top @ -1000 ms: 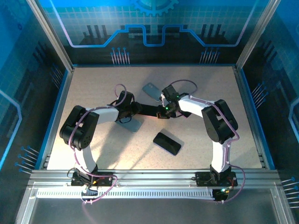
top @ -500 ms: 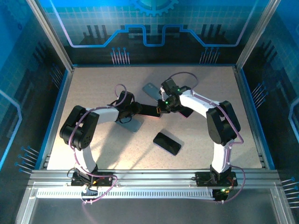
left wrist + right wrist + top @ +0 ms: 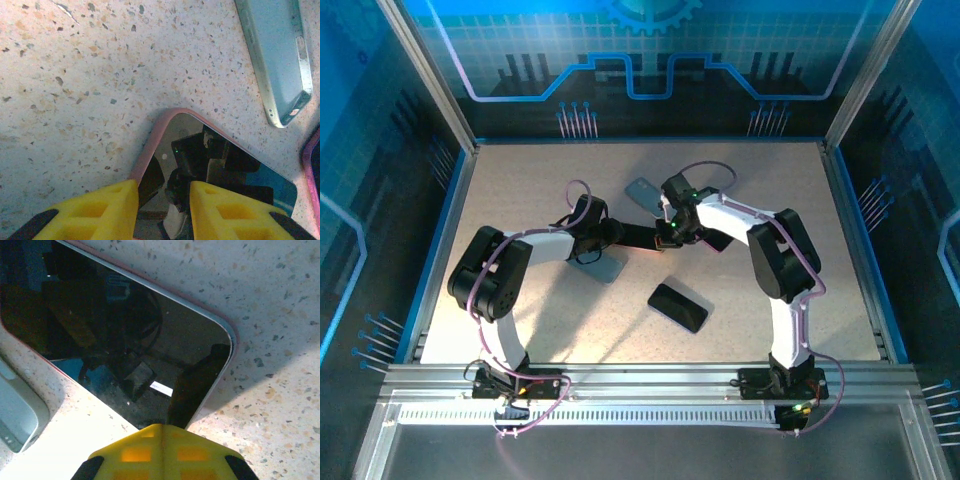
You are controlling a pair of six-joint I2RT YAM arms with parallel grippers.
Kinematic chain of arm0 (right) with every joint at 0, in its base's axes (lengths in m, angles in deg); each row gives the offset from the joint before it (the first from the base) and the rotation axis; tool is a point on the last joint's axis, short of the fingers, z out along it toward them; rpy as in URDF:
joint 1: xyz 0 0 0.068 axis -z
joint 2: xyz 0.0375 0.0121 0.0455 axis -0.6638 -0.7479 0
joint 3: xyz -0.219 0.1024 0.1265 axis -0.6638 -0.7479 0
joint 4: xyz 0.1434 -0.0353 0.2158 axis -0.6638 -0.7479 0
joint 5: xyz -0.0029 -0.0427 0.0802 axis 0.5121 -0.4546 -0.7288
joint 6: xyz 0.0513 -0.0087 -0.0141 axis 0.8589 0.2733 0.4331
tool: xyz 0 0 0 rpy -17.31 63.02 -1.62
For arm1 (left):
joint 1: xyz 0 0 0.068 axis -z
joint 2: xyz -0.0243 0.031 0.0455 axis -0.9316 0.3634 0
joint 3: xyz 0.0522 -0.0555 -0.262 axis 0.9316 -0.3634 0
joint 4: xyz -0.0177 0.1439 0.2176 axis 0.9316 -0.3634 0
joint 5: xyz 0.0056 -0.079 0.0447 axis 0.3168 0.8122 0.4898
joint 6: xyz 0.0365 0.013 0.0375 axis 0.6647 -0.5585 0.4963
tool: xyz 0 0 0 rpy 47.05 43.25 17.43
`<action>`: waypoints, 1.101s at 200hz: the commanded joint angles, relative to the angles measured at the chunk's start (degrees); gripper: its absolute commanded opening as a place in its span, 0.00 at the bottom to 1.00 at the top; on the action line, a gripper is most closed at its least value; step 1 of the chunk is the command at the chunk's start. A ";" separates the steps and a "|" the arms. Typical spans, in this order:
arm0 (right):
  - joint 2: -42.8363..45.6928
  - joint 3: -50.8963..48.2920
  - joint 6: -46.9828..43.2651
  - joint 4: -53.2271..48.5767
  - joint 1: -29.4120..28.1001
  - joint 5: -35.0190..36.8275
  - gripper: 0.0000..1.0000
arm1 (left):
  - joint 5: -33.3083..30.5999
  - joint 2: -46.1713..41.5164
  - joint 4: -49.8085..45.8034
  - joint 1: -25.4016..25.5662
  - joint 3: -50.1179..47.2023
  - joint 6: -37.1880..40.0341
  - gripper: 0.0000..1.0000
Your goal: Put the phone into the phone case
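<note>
Showing two robot arms meeting near the middle of a speckled table (image 3: 520,190), seen from above, plus wrist close-ups. The phone (image 3: 220,165) lies flat on the table, glossy black screen up, w/ a pink case (image 3: 149,145) rimming its edge. It looks at least partly seated in that case, tho not every corner is visible.

The left pincer (image 3: 161,186) has its yellow fingers apart, set over the phone's near end. Can't tell whether they pinch it or just steady it. The right pincer (image 3: 160,436) is clenched tight and empty, its joined tip right at one rounded corner of the phone.

Elsewhere:
- a grey-blue case (image 3: 642,192) lies just beyond the phone
- a black handset (image 3: 678,307) sits nearer the arm bases, well apart
- a grey slab (image 3: 605,266) lies under the left arm
- another pink edge shows at the right of the left wrist view, unclear what it is

Step in hand, prob.: pressing the phone's corners into the pink case while the left arm braces it. Next move likely needs a firm, straight-down push on any corner not yet snapped in, w/out sliding the phone sideways.
</note>
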 commanded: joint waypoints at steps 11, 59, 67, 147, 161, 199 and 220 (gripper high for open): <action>-1.59 -1.04 -0.35 0.52 0.25 1.12 0.00 | 0.63 2.29 -2.53 0.76 -1.08 0.80 0.34; -4.92 -4.11 -1.68 0.22 -1.87 4.04 0.00 | 0.63 2.49 -2.57 0.76 -1.20 0.80 0.34; -5.54 -5.35 -1.64 0.72 -2.45 3.97 0.00 | 0.58 2.55 -2.49 0.76 -1.20 0.88 0.34; -12.17 -13.13 -0.18 4.27 -5.18 4.80 0.00 | 0.24 4.14 -2.57 1.90 -0.94 1.02 0.34; -13.01 -13.05 0.06 4.31 -5.24 4.48 0.00 | 0.20 4.14 -2.65 2.05 -0.95 0.89 0.34; -12.46 -12.33 0.00 3.95 -5.33 3.94 0.00 | 0.16 4.02 -2.81 2.28 -0.87 0.84 0.34; -8.97 -12.58 1.13 4.32 -4.99 1.18 0.00 | 0.14 3.89 -3.33 2.51 -0.27 1.02 0.34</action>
